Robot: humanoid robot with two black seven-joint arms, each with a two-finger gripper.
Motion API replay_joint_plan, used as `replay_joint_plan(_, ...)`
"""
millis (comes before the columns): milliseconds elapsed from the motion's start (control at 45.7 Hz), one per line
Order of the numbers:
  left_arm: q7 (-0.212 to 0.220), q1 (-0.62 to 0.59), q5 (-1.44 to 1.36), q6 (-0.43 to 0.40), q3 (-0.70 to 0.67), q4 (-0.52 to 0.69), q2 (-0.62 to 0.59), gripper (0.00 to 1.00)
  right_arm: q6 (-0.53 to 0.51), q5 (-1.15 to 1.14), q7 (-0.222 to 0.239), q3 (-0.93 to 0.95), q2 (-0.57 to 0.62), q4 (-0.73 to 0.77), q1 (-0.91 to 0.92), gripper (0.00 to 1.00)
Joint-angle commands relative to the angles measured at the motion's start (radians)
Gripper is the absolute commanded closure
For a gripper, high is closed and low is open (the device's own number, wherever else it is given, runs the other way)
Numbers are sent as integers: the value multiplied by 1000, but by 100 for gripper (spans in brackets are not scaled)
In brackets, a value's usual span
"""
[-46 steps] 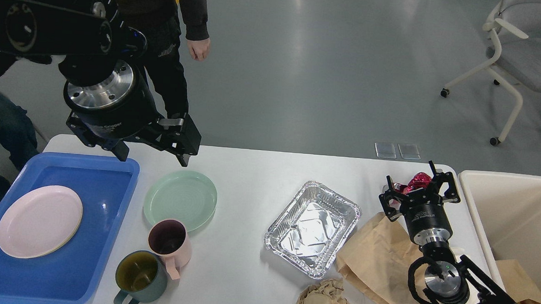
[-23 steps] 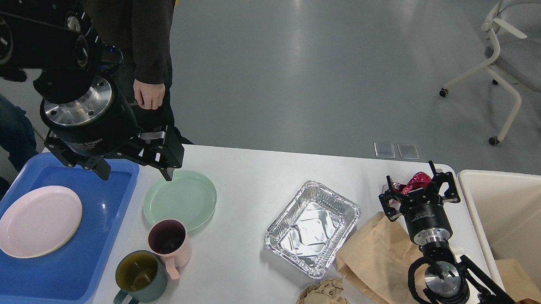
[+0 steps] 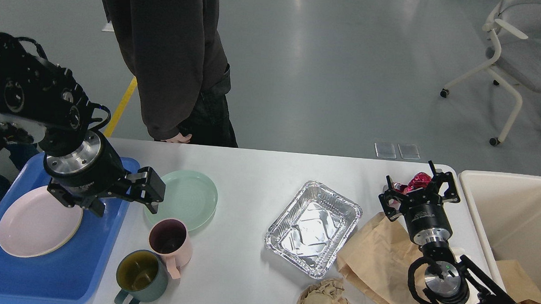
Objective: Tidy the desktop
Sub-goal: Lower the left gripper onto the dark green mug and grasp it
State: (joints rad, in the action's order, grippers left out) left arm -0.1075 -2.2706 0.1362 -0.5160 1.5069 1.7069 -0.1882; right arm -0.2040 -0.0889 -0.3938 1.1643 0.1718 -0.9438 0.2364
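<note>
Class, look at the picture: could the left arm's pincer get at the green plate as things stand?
Probably yes. The left pincer hangs open beside the green plate, nothing lies on the plate, and the pink mug stands only at its near edge.

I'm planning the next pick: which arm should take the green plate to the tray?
Left. The left gripper hangs open at the green plate, beside the blue tray. The right gripper is far across the desktop by red foil.

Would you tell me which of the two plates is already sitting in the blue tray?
The pink plate lies in the blue tray. The green plate sits on the white desktop, beside the tray and behind the mugs.
</note>
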Motion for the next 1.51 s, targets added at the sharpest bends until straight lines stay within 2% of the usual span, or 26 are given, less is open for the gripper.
replay_joint_plan(0, 0, 127, -76, 86, -10, 0, -66, 9, 0, 0, 0, 0, 0, 0, 0, 0)
replay_joint_plan(153, -3, 273, -205, 224, -14, 0, -151, 13, 0, 0, 0, 0, 0, 0, 0, 0)
replay_joint_plan(503, -1, 566, -244, 464, -53, -90, -142, 15, 0, 0, 0, 0, 0, 0, 0, 0)
replay_joint_plan(832, 14, 729, -241, 565, -123, -162, -62, 17, 0, -2, 0, 0, 0, 0, 0, 0)
replay_joint_plan(875, 17, 732, -237, 574, -123, -162, -59, 21, 0, 0, 0, 0, 0, 0, 1, 0)
replay_joint_plan(985, 18, 734, -233, 580, -123, -165, -57, 38, 0, 0, 0, 0, 0, 0, 0, 0)
replay_joint_plan(1269, 20, 732, -228, 576, -123, -188, -62, 74, 0, 0, 0, 0, 0, 0, 1, 0)
replay_joint_plan(1488, 20, 738, -228, 577, -123, -199, -60, 88, 0, 0, 0, 0, -2, 0, 0, 0)
